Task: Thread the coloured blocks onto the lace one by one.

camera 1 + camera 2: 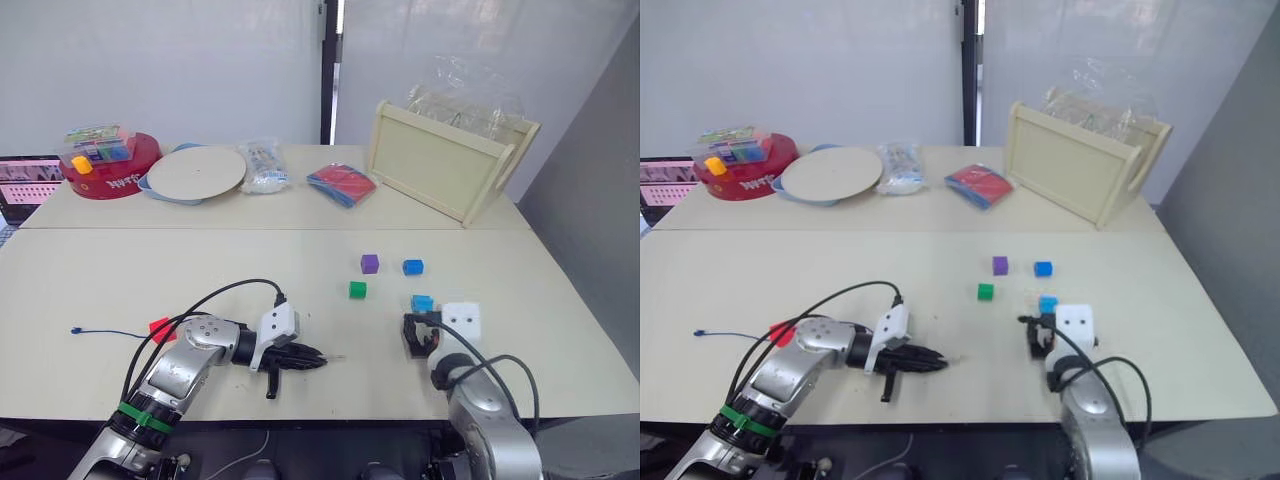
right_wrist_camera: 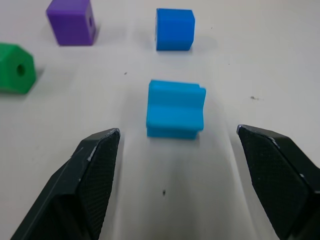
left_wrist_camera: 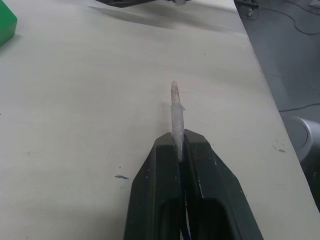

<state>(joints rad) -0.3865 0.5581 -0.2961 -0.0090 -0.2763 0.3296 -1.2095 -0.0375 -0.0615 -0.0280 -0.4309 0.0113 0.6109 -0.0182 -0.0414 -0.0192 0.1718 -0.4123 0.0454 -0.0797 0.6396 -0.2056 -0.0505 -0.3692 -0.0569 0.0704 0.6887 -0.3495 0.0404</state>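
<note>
My left gripper lies low over the table's front middle, shut on the pale stiff tip of the lace, which sticks out past the fingers. The thin blue lace trails left to its knotted end. A red block sits on the line of the cord beside my left arm. My right gripper is open, with a light blue block just ahead of it, between the fingers and untouched. Farther off lie a blue block, a purple block and a green block.
At the back of the table stand a round red tub, a pale plate, a clear bag, a red and blue packet and a wooden tray on its side. The table's front edge is close to both arms.
</note>
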